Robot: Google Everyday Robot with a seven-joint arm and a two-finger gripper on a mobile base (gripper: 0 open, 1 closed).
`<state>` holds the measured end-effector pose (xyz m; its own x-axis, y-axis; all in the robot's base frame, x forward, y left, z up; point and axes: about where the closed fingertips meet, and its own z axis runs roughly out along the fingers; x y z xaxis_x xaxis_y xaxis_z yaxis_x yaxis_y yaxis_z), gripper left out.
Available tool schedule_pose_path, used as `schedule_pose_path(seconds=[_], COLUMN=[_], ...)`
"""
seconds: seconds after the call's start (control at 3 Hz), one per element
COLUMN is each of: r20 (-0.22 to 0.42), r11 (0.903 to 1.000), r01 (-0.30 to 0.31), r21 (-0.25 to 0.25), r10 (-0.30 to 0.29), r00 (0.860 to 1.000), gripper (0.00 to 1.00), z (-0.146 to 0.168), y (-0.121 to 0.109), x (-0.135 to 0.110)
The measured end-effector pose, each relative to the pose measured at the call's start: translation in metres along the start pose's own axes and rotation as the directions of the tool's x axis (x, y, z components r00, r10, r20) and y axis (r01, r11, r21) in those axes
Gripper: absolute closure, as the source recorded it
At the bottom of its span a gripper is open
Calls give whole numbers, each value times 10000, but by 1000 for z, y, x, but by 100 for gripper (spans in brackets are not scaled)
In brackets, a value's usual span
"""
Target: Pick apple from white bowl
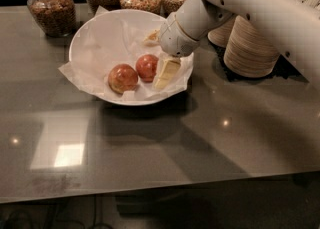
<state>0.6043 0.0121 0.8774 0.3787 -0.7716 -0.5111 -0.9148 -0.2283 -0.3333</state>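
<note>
Camera view: my gripper [157, 59] hangs inside the large, wide white paper-lined bowl [95, 38] on the dark glossy surface [150, 153], its fingers [166, 72] spread wide and holding nothing. The small round shiny red-orange apple [146, 67] lies in the bowl just beside one pale finger, close against a yellow-mottled apple [122, 77]. I judge I should centre over the red one, straddle it, then close gently without nudging its neighbour

A single camera looks obliquely down across the bench [150, 163] from its near side toward jars [50, 10] along the frame's top edge, fairly close. The arm [250, 3] enters from the upper right; the pincer [165, 73] sits just above centre, inside the white bowl [80, 38].
</note>
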Motion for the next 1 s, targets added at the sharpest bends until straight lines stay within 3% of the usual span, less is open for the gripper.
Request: schedule_pose_path(seconds=[0.33,1.0], r20=[-227,-84], r11=[9999,9993], r01=[52,12], r21=[-132,-363], r10=[-55,-15], r00=[9997,10000], gripper=[25,25], z=[17,33], y=[-4,-8], x=[11,18])
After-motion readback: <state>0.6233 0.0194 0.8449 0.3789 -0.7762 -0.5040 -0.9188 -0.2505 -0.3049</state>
